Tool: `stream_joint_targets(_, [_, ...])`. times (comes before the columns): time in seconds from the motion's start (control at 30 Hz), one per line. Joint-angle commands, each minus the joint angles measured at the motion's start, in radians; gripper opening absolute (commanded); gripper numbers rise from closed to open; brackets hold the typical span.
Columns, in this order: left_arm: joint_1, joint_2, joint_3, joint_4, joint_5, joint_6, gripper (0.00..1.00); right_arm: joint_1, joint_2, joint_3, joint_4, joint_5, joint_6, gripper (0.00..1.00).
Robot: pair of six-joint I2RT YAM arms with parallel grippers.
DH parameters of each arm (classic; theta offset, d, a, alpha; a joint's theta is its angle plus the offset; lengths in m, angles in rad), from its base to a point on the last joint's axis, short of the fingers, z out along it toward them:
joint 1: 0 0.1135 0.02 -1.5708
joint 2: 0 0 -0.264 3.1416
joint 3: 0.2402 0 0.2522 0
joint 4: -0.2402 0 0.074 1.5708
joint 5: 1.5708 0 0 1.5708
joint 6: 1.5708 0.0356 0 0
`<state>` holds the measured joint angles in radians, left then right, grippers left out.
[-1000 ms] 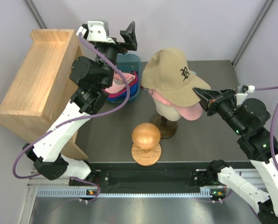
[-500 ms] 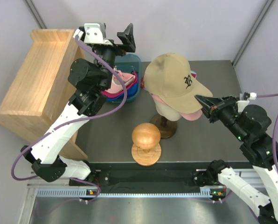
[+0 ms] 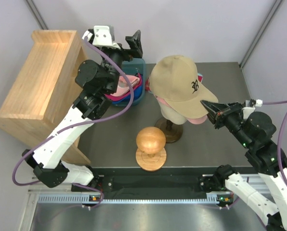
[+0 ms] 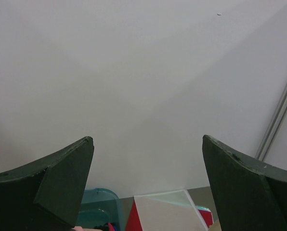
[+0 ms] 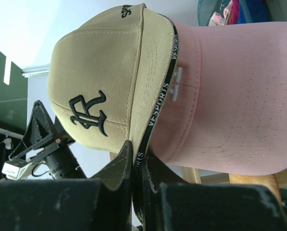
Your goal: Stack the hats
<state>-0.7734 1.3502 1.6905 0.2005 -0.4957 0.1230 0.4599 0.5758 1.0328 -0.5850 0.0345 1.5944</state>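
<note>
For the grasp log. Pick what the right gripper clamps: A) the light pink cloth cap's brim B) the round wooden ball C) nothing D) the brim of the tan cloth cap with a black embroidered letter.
D: the right gripper is pinched shut on the brim of the tan cloth cap, which lies over the light pink cloth cap.

Walls (image 3: 206, 24): pale grey panels, evenly lit.
Desk (image 3: 119, 130): dark grey, matte top.
Furniture: light wooden shelf (image 3: 37, 82) at ten o'clock.

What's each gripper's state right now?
Left gripper: open, empty.
Right gripper: shut on the brim of the tan cloth baseball cap.
</note>
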Motion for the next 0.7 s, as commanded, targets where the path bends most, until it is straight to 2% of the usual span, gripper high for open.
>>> stream_joint_targets(0.0, [0.002, -0.020, -0.011, -0.010, -0.015, -0.014, 0.98, -0.006, 0.027, -0.085, -0.294, 0.111, -0.050, 0.00])
stream_joint_targets(0.17, [0.013, -0.003, -0.025, -0.024, -0.015, -0.019, 0.98, -0.004, 0.055, -0.062, -0.331, 0.116, -0.065, 0.00])
stream_joint_targets(0.5, [0.048, 0.067, -0.055, -0.088, 0.043, -0.055, 0.99, -0.006, 0.156, 0.055, -0.433, 0.169, -0.203, 0.00])
stream_joint_targets(0.67, [0.106, 0.063, -0.089, -0.111, 0.121, -0.177, 0.99, -0.006, 0.228, 0.180, -0.504, 0.211, -0.316, 0.00])
